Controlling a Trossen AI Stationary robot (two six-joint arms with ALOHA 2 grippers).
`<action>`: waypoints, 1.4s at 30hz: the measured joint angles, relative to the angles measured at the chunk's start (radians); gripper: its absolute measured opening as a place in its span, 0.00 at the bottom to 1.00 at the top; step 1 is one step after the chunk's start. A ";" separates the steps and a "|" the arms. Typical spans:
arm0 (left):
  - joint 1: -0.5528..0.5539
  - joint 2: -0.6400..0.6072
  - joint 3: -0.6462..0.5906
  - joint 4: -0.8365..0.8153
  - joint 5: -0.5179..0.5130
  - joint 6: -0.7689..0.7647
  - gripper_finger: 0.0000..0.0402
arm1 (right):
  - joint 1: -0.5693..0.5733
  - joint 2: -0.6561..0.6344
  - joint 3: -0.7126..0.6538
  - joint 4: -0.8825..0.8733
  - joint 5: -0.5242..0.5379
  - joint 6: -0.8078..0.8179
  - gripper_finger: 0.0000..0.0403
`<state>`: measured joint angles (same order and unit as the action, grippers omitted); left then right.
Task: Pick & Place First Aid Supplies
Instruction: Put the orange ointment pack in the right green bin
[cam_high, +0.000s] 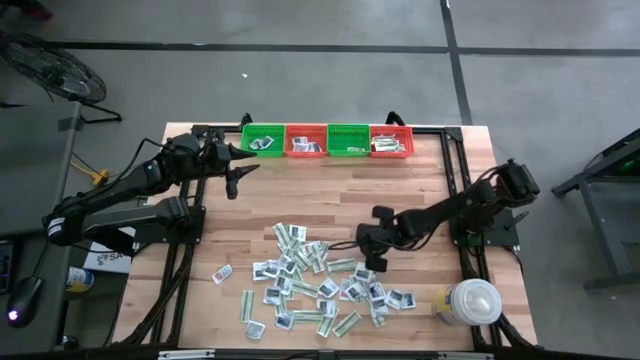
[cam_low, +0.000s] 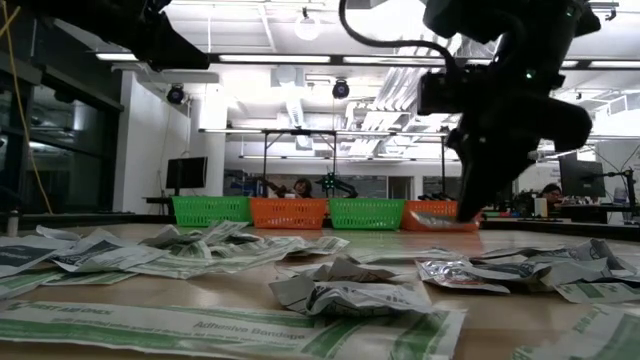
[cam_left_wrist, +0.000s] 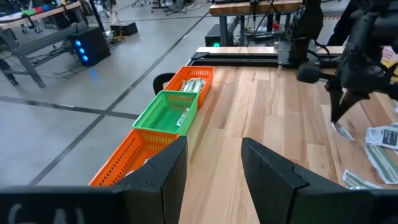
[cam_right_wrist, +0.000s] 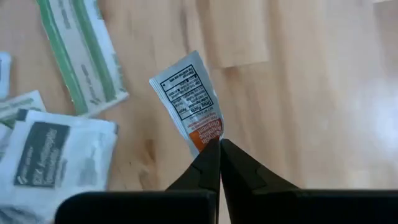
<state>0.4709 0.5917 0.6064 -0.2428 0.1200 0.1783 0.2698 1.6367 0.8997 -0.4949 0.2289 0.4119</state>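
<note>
packet (cam_right_wrist: 188, 99) pinched in right end effector (cam_right_wrist: 219, 148) above table (cam_right_wrist: 298, 74).

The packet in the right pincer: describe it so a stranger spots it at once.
Start at the packet pile on the wooden table; the right pincer is above its far edge. Pinched there is one small packet, white with an orange end, unlike the green-striped and grey neighbours.

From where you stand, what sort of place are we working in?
Most likely a robotics lab or open workshop. The wooden table stands on a bare concrete floor, with strip lights and exposed ducts overhead, and monitors and more benches in the room behind.
</note>
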 joint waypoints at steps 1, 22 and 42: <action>0.000 0.000 0.000 0.000 0.000 0.000 0.37 | -0.008 -0.013 0.000 -0.012 0.003 -0.010 0.00; 0.000 0.010 0.000 0.014 -0.215 -0.012 0.37 | -0.455 -0.236 0.009 -0.021 -0.033 -0.433 0.00; 0.001 0.066 0.000 0.175 -0.402 0.102 0.37 | -0.926 0.167 0.488 -0.130 -0.216 -0.729 0.00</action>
<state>0.4717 0.6579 0.6067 -0.0675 -0.2822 0.2805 -0.6560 1.8032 1.3873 -0.6250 0.0129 -0.3171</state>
